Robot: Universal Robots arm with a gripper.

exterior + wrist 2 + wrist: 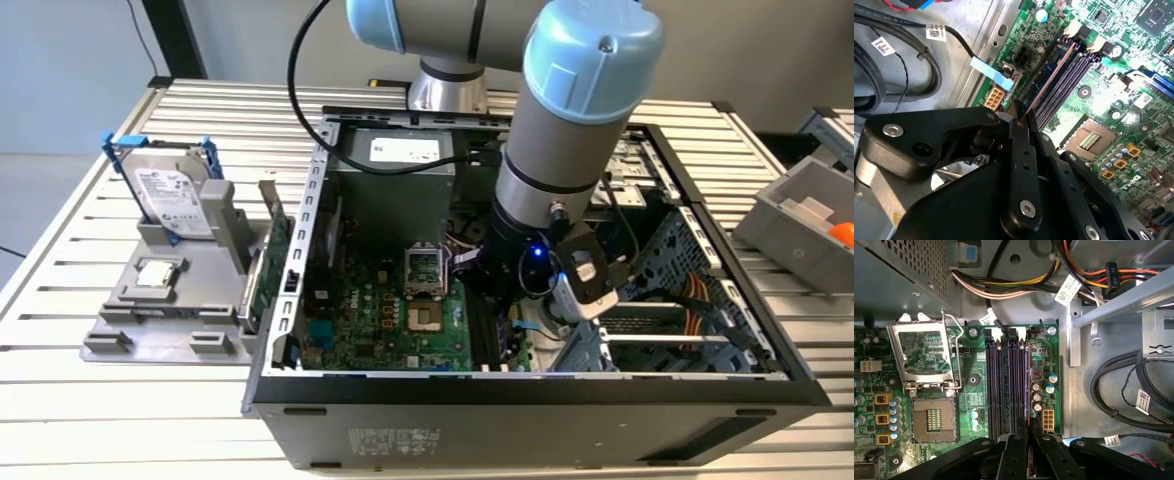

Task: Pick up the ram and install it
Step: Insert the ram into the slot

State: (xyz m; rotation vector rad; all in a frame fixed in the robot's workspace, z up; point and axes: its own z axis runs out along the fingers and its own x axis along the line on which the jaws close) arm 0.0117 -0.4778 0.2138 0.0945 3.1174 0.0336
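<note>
My gripper (507, 300) reaches down into the open computer case (534, 385), over the memory slots (1004, 385) of the green motherboard (387, 310). In both wrist views its black fingers are shut on the ram (1051, 75), a thin bluish stick seen edge-on. The ram (1027, 390) runs lengthwise along the slot nearest the row of capacitors, and the gripper (1029, 427) holds it near its middle. How deep it sits in that slot cannot be told. In the second wrist view the gripper (1018, 116) pinches the stick just above the board.
An empty processor socket (931, 417) with its raised metal frame (921, 357) lies beside the slots. Cable bundles (1134, 385) and a drive cage (667, 330) crowd the other side. At the exterior view's left, a grey holder (167, 310) carries a hard drive (174, 200), a square chip (158, 272) and an upright green board (276, 255).
</note>
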